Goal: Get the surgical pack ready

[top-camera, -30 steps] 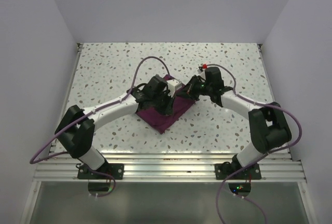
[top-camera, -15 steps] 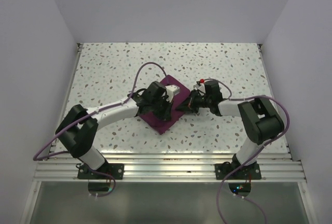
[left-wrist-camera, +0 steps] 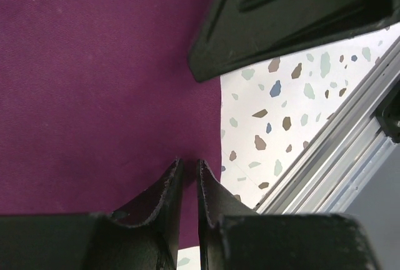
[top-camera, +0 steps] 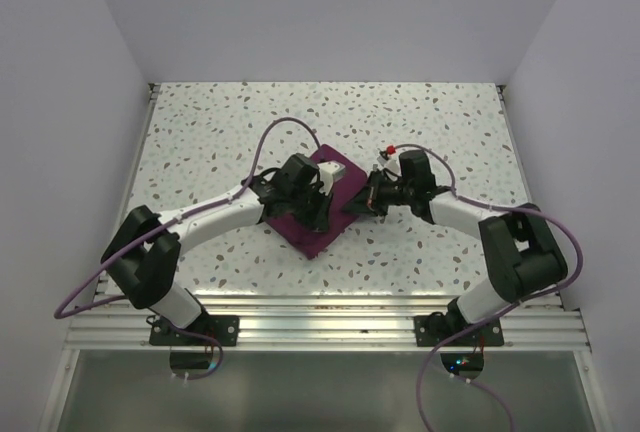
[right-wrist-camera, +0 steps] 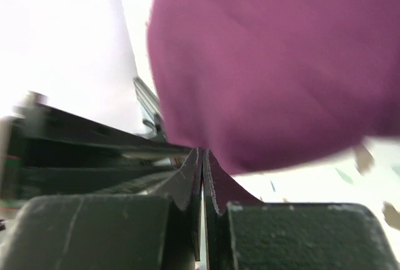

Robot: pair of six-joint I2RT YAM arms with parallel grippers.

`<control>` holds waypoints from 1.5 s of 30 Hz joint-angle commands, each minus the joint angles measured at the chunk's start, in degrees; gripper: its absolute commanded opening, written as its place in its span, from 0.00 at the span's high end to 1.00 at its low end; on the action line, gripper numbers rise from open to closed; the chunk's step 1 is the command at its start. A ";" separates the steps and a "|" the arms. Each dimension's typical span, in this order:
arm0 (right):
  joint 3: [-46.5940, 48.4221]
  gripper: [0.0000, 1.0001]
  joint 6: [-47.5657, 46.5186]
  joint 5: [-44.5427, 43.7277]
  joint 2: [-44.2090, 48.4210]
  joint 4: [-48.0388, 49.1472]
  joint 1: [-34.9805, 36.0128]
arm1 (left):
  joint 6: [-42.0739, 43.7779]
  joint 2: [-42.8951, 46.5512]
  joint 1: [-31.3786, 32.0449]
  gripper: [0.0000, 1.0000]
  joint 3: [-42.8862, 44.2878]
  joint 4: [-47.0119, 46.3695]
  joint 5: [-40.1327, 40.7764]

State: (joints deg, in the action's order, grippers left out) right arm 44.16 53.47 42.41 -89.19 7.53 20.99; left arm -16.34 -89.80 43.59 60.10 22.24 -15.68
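Cloth (top-camera: 315, 235) lying on the tabletop (top-camera: 200, 132).
Right end effector (right-wrist-camera: 203, 152), pressed together, pinches its edge; left end effector (left-wrist-camera: 188, 164) is nearly closed on it, grip unclear.

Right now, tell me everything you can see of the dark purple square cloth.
The dark purple cloth looks like smooth matte fabric, lying as a diamond on the speckled table, one corner pointing at the arm bases. The right gripper pinches its right edge; the left gripper touches its top with nearly closed fingertips.
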 commanded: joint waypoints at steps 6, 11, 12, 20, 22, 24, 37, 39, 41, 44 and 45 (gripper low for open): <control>-8.65 1.00 2.07 5.13 -7.05 11.62 0.28 | -3.17 0.33 -0.09 0.83 -4.80 -2.02 -1.98; -6.99 1.00 -0.12 3.73 -5.57 7.00 0.27 | -2.74 1.55 -0.09 0.85 -4.99 -0.01 1.18; -4.98 1.00 -1.17 2.77 -4.69 4.45 0.19 | -2.65 2.51 -0.09 0.85 -4.29 0.43 2.05; 12.24 0.98 -20.42 -9.09 4.28 -36.39 0.28 | -3.08 9.72 -0.17 0.74 3.52 8.08 5.31; 13.75 0.79 -22.09 -14.08 5.51 -41.08 0.19 | -3.35 11.22 -0.17 0.69 4.50 9.49 6.80; 14.29 0.76 -22.53 -16.39 6.30 -45.31 0.19 | -3.70 12.80 -0.61 0.66 5.12 10.10 8.29; 12.10 0.01 -22.89 -33.88 21.41 -54.82 0.19 | -9.85 24.76 -16.96 0.04 -4.11 8.52 10.67; 9.55 0.01 -20.44 -33.28 24.31 -53.68 0.28 | -11.25 24.67 -17.66 0.02 -4.72 9.57 12.24; 6.22 0.01 -19.64 -31.61 26.07 -51.40 0.28 | -12.14 25.63 -18.37 0.01 -6.29 8.97 12.08; 1.21 0.01 -16.57 -28.62 30.11 -47.44 0.19 | -13.28 28.44 -19.25 0.00 -8.67 7.47 12.52; 0.23 0.01 -15.60 -28.44 32.13 -46.56 0.28 | -13.46 29.32 -19.25 0.00 -9.29 6.77 13.91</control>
State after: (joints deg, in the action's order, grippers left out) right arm 48.10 34.15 12.53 -60.23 -42.39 21.08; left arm -27.53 -64.05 25.34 52.56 31.03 -4.19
